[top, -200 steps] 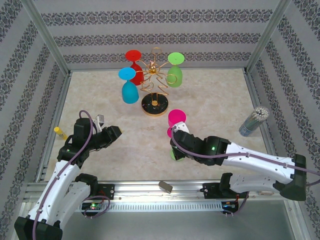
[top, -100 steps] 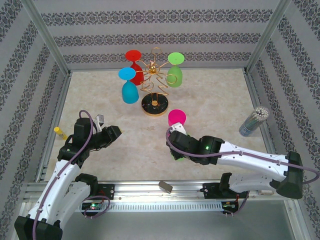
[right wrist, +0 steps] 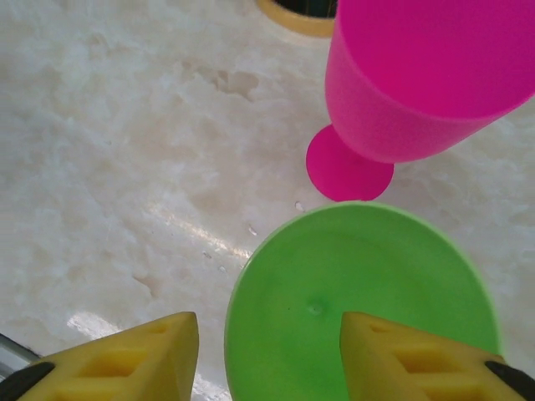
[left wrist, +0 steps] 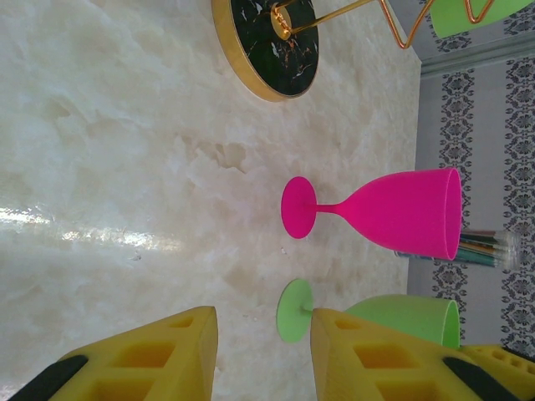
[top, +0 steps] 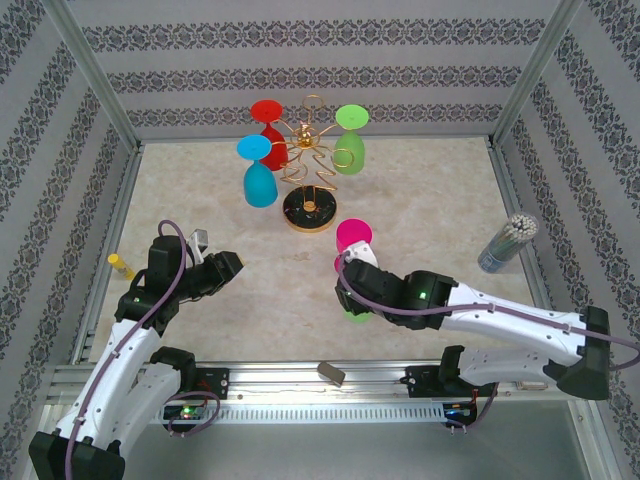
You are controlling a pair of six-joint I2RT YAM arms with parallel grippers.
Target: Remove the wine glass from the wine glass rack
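The gold wire wine glass rack [top: 308, 160] stands on its round black base [left wrist: 267, 42] at the back. A red [top: 267, 117], a blue [top: 259, 178] and a green wine glass [top: 349, 142] hang on it. A pink glass [top: 353, 237] stands upright on the table. Just in front of it stands a second green glass [right wrist: 359, 309], upright on its foot [left wrist: 294, 311]. My right gripper [right wrist: 267, 334] is open over its rim, one finger outside and clear of it, the other above the bowl. My left gripper [left wrist: 263, 334] is open and holds nothing, left of both glasses.
A clear cup of thin sticks [top: 508, 242] stands at the right wall. A small yellow object [top: 120, 265] lies at the left edge, and a small block [top: 331, 373] rests on the front rail. Bare marble lies between the arms.
The right gripper's jaws have spread apart and let go of the green glass's rim. The glass stays standing. The left arm has not moved.
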